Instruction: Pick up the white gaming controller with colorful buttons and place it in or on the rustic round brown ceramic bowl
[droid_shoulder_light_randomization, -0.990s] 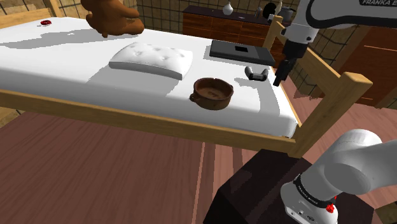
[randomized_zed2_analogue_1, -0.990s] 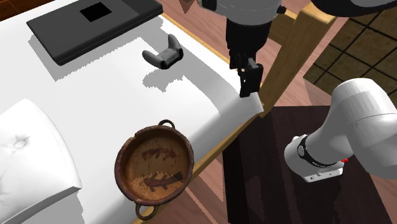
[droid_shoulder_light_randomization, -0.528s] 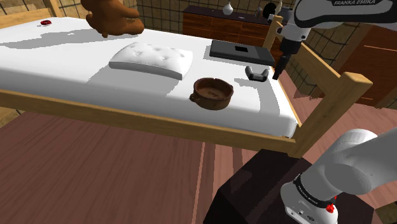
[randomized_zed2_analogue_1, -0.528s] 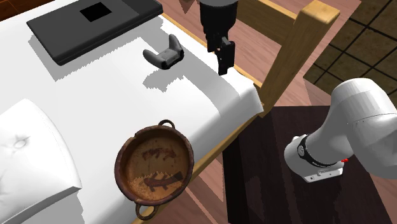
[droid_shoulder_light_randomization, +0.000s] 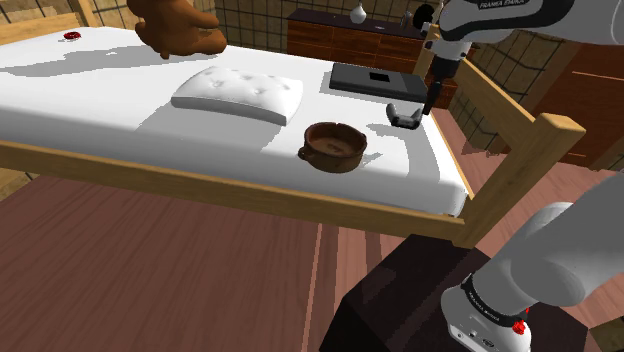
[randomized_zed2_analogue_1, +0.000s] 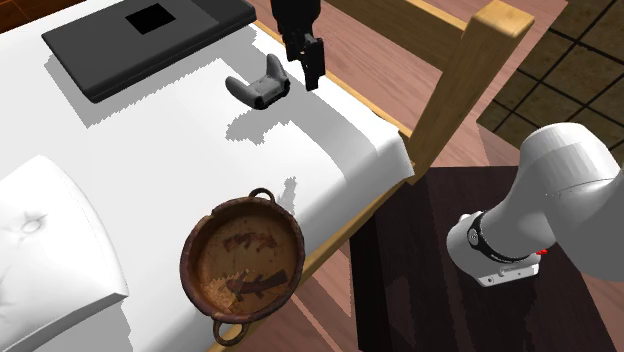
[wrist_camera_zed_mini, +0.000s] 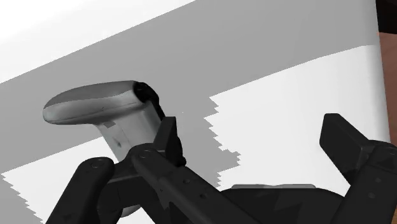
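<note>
Whereas the gripper (randomized_zed2_analogue_1: 312, 72) hung a second ago over the bed's edge, close to the wooden bedpost (randomized_zed2_analogue_1: 455, 90) in the upper right of the second exterior view, it now stands at the upper centre of that frame. It sits just beside the grey controller (randomized_zed2_analogue_1: 258, 88), on the controller's right as that view shows it.

The shoulder view agrees. The gripper (droid_shoulder_light_randomization: 428, 100) has shifted up and to the left and is now just above and right of the controller (droid_shoulder_light_randomization: 404, 116), in the frame's upper right.

In the wrist view the gripper (wrist_camera_zed_mini: 250, 127) has its fingers (wrist_camera_zed_mini: 343, 137) set well apart, open, with nothing between them. The controller (wrist_camera_zed_mini: 105, 108) lies outside that gap, beyond one finger, on shaded white sheet. That finger overlaps it in the picture, and contact cannot be determined.

The controller's position is unchanged. It lies flat on the white bed (randomized_zed2_analogue_1: 150, 150), near the edge, between the flat dark slab (randomized_zed2_analogue_1: 150, 35) at upper left and the brown round bowl (randomized_zed2_analogue_1: 243, 262) at lower left of centre.

The bowl (droid_shoulder_light_randomization: 334, 146) is unmoved and well apart from the controller. The white pillow (droid_shoulder_light_randomization: 240, 95) is likewise unmoved
</note>
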